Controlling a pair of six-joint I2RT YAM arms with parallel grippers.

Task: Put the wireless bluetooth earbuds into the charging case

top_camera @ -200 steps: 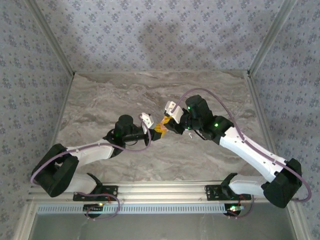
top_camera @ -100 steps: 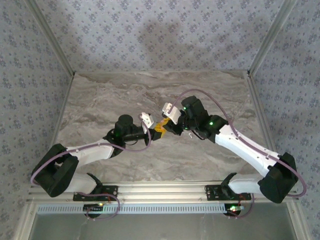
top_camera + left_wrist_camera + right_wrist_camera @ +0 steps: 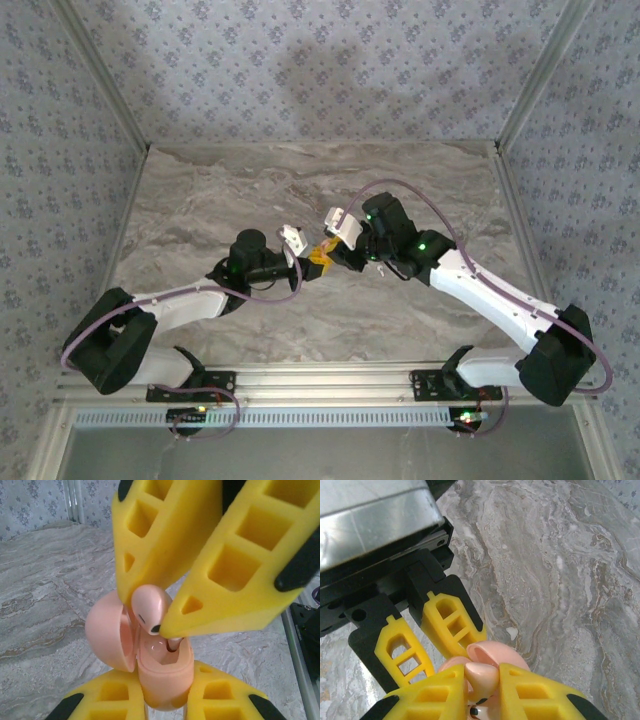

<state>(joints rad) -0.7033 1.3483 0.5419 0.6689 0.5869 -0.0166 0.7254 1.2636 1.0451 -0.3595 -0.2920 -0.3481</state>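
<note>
Big grey marble table (image 3: 200, 200), with flowery walls (image 3: 320, 70) all round. Two white and black arms on it, left arm (image 3: 180, 300) and right arm (image 3: 490, 295), bent in and meeting near the middle of the table.

Left gripper (image 3: 165, 692): reaches up from below in its own wrist view. Squeezed tight on the charging case (image 3: 165, 675), one yellow finger on each side of the bottom half. Holds the case upright and open, up in the air above the marble. Salmon-pink bottom half low down, with a hollow in its top. Round pink lid (image 3: 107, 637) swung out to the left, joined on at the hinge.

Right gripper (image 3: 150, 617): reaches down from above. Pinches the earbud (image 3: 150, 605) between its two yellow fingertips, pressed close with just the little bud between them.

Earbud: pale pink and shiny, with a dark dot near one end. Sits right over the open bottom half of the case, round head above the rim, thin stem pointing down into the hollow. Depth of the stem in the hollow: cannot tell.

Smallest of all, in the right wrist view: a tiny white bit (image 3: 511, 632) lying on the marble near the case. Too small to tell what.
</note>
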